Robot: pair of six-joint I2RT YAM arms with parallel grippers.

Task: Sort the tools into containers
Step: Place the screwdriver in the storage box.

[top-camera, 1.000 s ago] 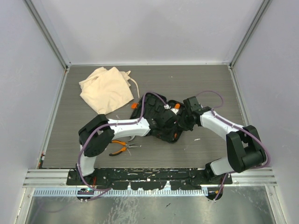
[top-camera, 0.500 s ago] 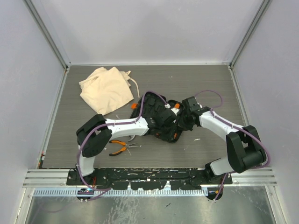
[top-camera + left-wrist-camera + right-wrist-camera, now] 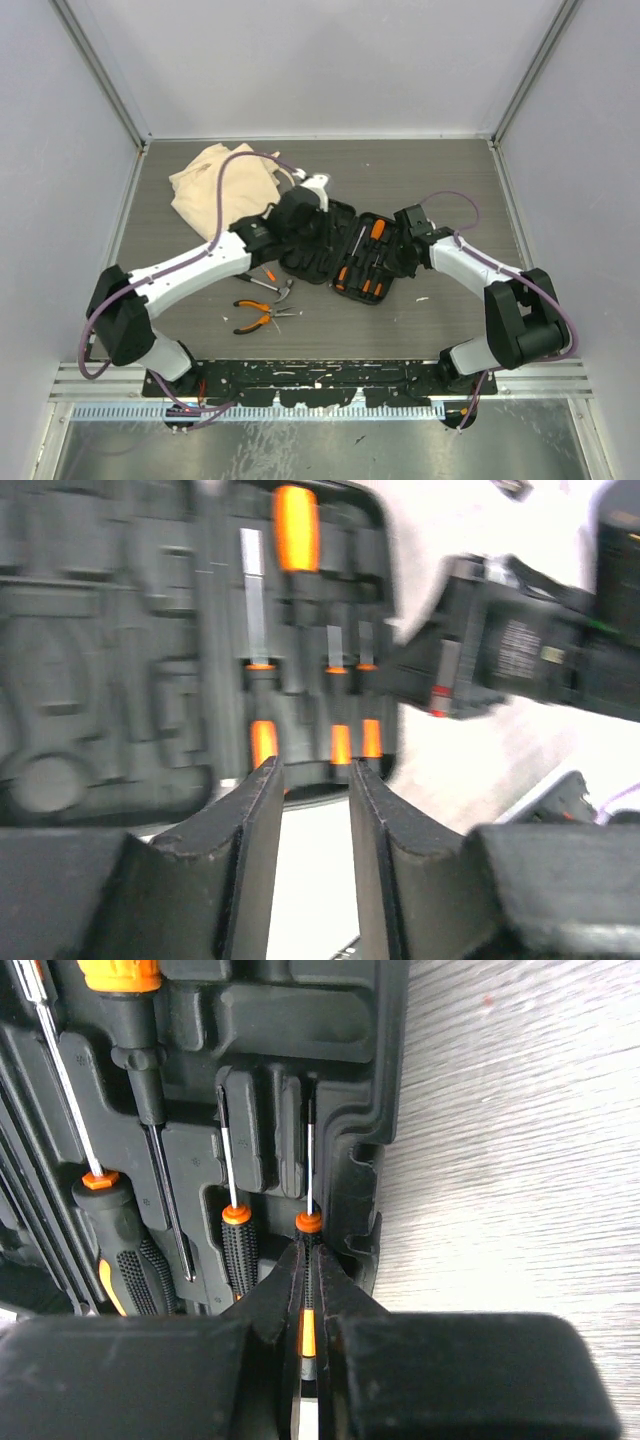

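The open tool case lies mid-bench, and we see orange-and-black screwdrivers racked in its right half. At the case's right edge, the right hand is pinched tight on the handle of the small screwdriver in the outermost slot. Over the far side of the case's left half, the left hand hangs with fingers parted, gripping nothing. Off the case's near-left corner lie the hammer and, nearer the arms, the pliers. The beige cloth bag sits beyond its far-left corner.
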